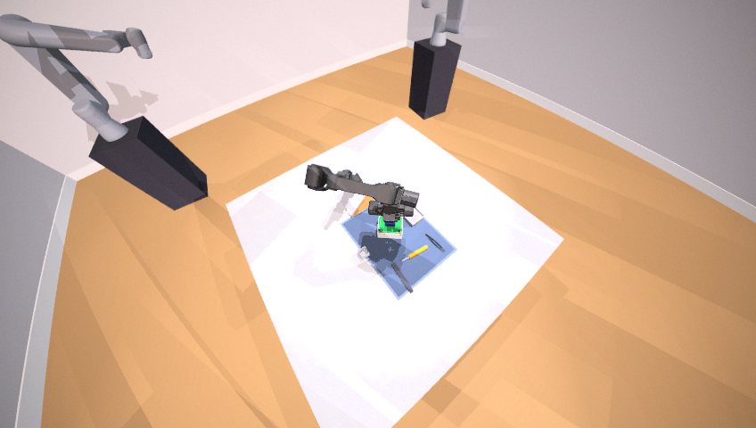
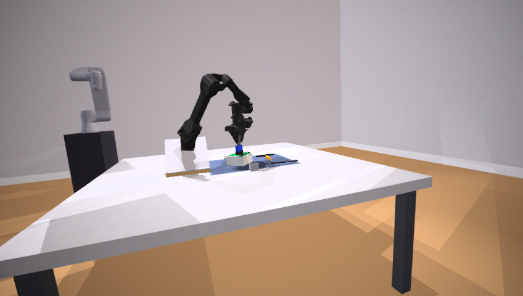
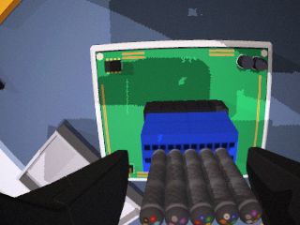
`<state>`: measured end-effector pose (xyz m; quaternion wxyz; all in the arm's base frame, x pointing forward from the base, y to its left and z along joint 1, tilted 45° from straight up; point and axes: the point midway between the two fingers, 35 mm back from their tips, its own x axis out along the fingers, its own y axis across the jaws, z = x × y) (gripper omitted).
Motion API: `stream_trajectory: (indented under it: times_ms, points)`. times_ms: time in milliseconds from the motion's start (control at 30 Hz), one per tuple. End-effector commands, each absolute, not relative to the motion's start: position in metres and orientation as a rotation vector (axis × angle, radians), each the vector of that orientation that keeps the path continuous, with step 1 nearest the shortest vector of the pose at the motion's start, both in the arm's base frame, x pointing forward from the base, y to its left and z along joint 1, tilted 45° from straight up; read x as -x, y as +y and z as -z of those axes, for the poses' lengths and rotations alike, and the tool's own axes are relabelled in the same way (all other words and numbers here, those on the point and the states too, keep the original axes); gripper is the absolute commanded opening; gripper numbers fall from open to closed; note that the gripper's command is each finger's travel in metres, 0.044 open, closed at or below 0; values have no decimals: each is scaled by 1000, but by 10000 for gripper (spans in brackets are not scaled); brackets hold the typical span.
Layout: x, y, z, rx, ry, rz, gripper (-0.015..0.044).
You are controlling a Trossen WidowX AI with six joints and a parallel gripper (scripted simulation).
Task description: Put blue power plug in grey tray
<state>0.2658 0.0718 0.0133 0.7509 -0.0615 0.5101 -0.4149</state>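
The blue plug (image 1: pixel 390 224) (image 2: pixel 238 147) (image 3: pixel 187 127) stands upright on the black socket (image 3: pixel 185 107), with several grey cables rising from it. How deep it sits cannot be told. The green circuit board (image 3: pixel 234 89) lies in a white-edged holder. My gripper (image 2: pixel 238 142) (image 3: pixel 189 160) is open: its two dark fingers stand to the left and right of the plug and cables in the wrist view, with gaps on both sides. The grey tray (image 1: pixel 414 218) (image 3: pixel 56 161) lies just beside the board, at the lower left of the wrist view, partly hidden by the left finger.
A blue mat (image 1: pixel 431 257) lies under the board. On it are a yellow-handled tool (image 1: pixel 417 251) (image 2: pixel 268 158), black tweezers (image 1: pixel 434 242) and a dark bar (image 1: pixel 402 277). A small grey block (image 1: pixel 363 252) (image 2: pixel 253 166) lies at the mat's edge. A white panel (image 2: pixel 172 153) stands near the arm's base.
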Motion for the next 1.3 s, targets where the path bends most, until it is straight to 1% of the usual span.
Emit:
stream_trajectory:
  times_ms: [0,233,533,567,900,1267]
  points:
    - [-267,66,-8,144,1114,908,249]
    - [-267,63,-6,145,1114,908,249]
    - [-267,63,-6,145,1114,908,12]
    - [-267,63,-6,145,1114,908,0]
    - [-267,63,-6,145,1114,908,0]
    - [-268,82,-17,193,1115,986,0]
